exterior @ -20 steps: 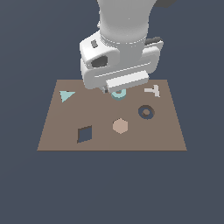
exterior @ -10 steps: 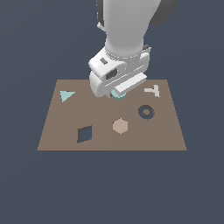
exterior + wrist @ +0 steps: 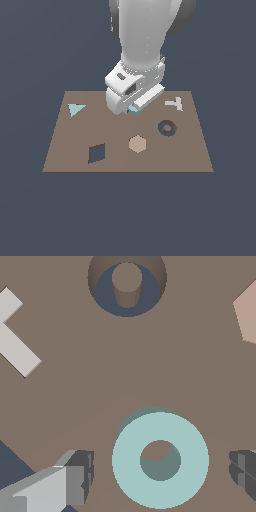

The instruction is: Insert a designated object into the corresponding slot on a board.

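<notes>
The light-teal ring [image 3: 129, 456] lies flat on the brown board [image 3: 100, 381], between the two fingers of my gripper [image 3: 160, 470]. The gripper is open, and a gap shows on each side of the ring. One grey fingertip [image 3: 82, 471] and the other [image 3: 242, 468] flank it. The slot [image 3: 126, 293], a dark navy ring recess with a brown centre post, lies a short way off on the board. In the exterior view the hand [image 3: 132, 92] covers most of the ring [image 3: 134, 108], and the slot [image 3: 167, 128] lies toward that view's right and nearer the front.
The board [image 3: 65, 150] also carries a teal triangle [image 3: 76, 109], a tan hexagon [image 3: 137, 144], a dark diamond-shaped hole [image 3: 97, 153] and a pale T-shaped piece [image 3: 174, 104]. Its edges drop to a dark floor all round.
The hand has turned about its own axis and come lower over the ring. The ring and the other pieces have stayed in place.
</notes>
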Controlling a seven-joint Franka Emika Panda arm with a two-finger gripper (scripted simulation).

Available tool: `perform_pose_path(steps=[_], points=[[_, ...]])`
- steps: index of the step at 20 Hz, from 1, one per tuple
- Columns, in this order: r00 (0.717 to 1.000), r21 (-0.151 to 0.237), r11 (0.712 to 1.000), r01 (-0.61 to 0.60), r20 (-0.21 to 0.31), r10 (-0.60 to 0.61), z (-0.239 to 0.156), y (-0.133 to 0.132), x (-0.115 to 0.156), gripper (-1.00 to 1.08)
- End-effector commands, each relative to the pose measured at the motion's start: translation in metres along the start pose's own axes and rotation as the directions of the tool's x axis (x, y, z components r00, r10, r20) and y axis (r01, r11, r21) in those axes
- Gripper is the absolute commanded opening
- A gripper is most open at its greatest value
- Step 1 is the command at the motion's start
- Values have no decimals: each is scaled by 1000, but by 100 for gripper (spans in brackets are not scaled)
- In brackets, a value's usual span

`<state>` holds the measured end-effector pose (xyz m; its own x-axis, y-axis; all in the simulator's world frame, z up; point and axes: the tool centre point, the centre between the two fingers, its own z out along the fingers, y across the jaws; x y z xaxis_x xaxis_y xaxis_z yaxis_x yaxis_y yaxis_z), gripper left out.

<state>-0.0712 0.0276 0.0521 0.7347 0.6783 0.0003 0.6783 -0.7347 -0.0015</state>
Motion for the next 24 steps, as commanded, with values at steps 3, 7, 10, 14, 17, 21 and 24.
perform_pose_path(steps=[3, 7, 10, 14, 17, 21, 24], points=[[1000, 0, 1000, 8, 0, -8, 1, 0, -1, 100], [1000, -1, 1000, 9, 0, -9, 7, 0, -1, 100], [1000, -1, 1000, 12, 0, -12, 17, 0, -1, 100], [1000, -1, 1000, 13, 0, -13, 22, 0, -1, 100], [1000, -1, 1000, 13, 0, -13, 22, 0, -1, -100], [1000, -1, 1000, 13, 0, -13, 22, 0, -1, -100], [1000, -1, 1000, 13, 0, -13, 22, 0, -1, -100]])
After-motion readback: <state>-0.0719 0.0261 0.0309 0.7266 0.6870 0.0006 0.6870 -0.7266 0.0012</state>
